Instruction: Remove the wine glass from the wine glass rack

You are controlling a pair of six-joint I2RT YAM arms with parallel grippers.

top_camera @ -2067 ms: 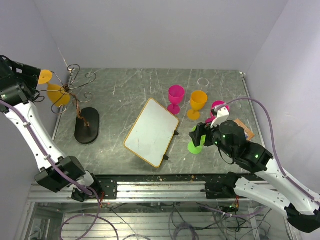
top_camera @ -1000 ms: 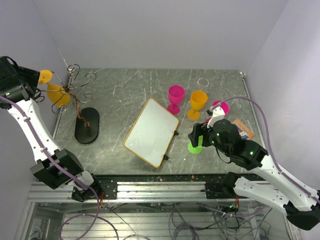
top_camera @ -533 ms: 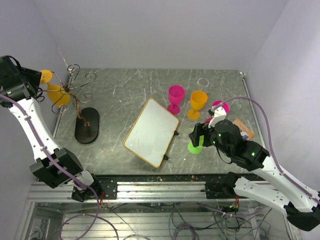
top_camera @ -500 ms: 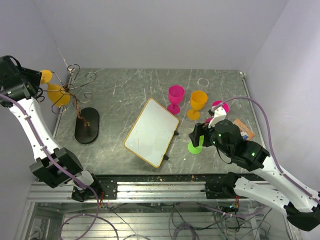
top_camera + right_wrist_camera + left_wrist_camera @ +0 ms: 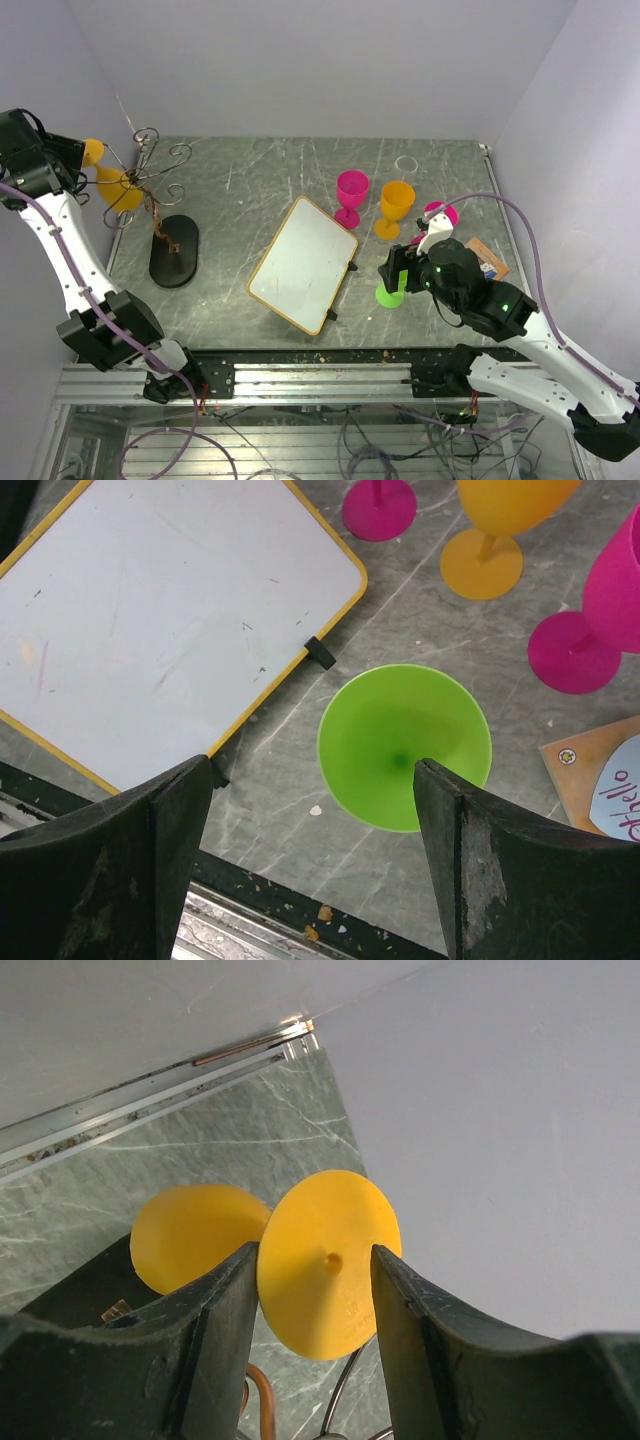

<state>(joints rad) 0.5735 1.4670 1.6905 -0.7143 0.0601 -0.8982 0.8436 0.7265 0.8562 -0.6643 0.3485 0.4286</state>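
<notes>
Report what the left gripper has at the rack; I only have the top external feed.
Observer: In the left wrist view, the round foot of the yellow wine glass sits between the fingers of the left gripper, one at each edge.
Operator: Confirm it's clamped.
Observer: Cannot tell. Both fingers meet the foot's outline, but no squeeze shows.
Operator: Check the right side.
Observer: In the right wrist view, the right gripper is open above the upright green glass, with the camera looking straight into its bowl.
</notes>
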